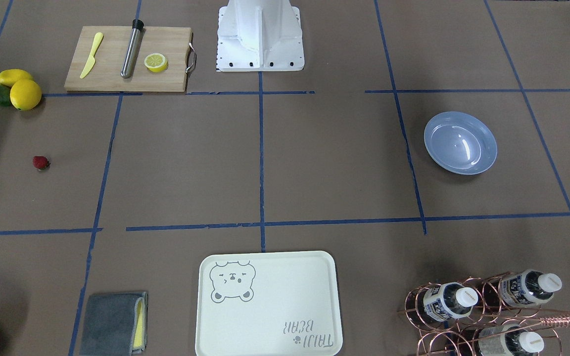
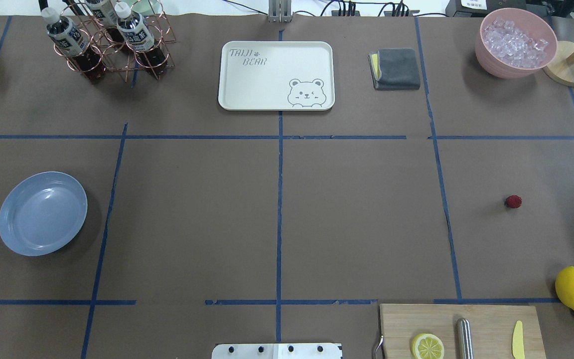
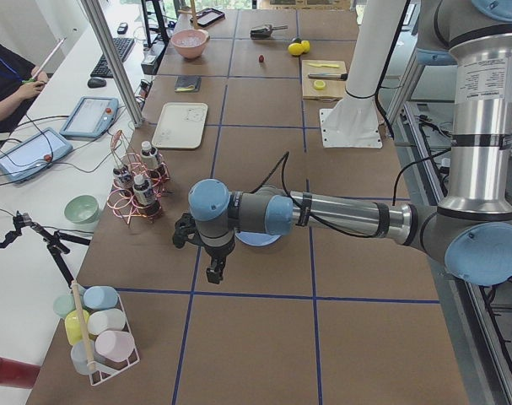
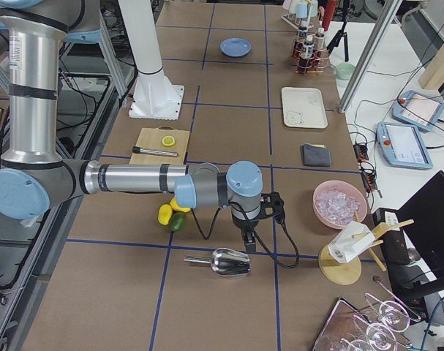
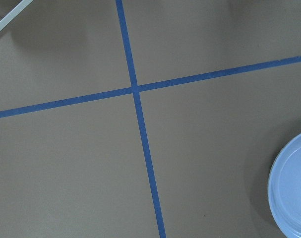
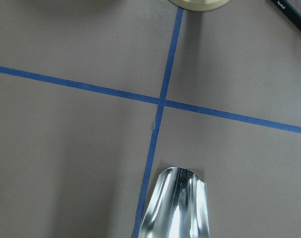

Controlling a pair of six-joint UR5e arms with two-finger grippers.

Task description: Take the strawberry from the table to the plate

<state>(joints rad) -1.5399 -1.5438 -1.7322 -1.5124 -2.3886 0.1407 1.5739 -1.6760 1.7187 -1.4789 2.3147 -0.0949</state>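
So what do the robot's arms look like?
Both the left arm and right arm are shiny silver tubes with round light-blue joint caps. A black cable loops beside each, small print marks the upright tubes, and the jaws are black.

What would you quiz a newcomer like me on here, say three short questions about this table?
1. True or false: the tiny dark-red strawberry already lies in the round light-blue plastic plate.
2. What lies on the rectangular wooden cutting board? A: a cut yellow lemon half. B: a banana. C: an egg.
3. Fill in: the drawing on the cream rectangular tray shows a ___.
Key: 1 false, it lies on the brown paper-covered table; 2 A; 3 bear.
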